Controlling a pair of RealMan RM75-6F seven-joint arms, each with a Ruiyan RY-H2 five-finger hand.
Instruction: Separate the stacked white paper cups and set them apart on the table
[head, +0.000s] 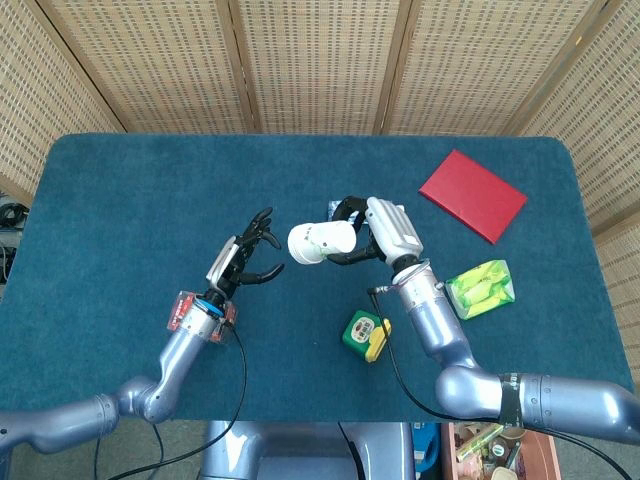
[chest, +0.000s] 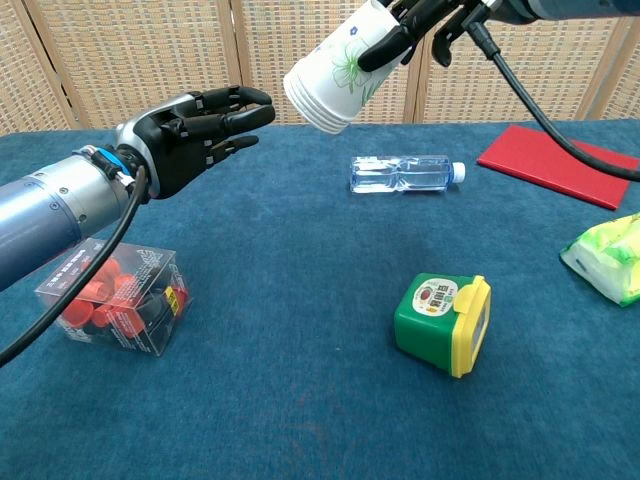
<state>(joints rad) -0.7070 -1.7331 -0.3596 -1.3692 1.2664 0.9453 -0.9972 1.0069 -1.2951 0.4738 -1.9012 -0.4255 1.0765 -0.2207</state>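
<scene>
A stack of white paper cups (head: 315, 241) (chest: 335, 72) with a green leaf print is lifted well above the table, tilted with its rims pointing left and down. My right hand (head: 378, 231) (chest: 425, 20) grips the stack at its base end. My left hand (head: 248, 259) (chest: 190, 135) is open in the air, fingers spread and pointing toward the cup rims, a short gap left of them. It touches nothing.
A clear box of red pieces (chest: 115, 296) lies under my left forearm. A water bottle (chest: 403, 173) lies on its side mid-table. A green and yellow tub, a green packet (head: 482, 287) and a red book (head: 472, 194) lie on the right of the blue table (head: 130, 210).
</scene>
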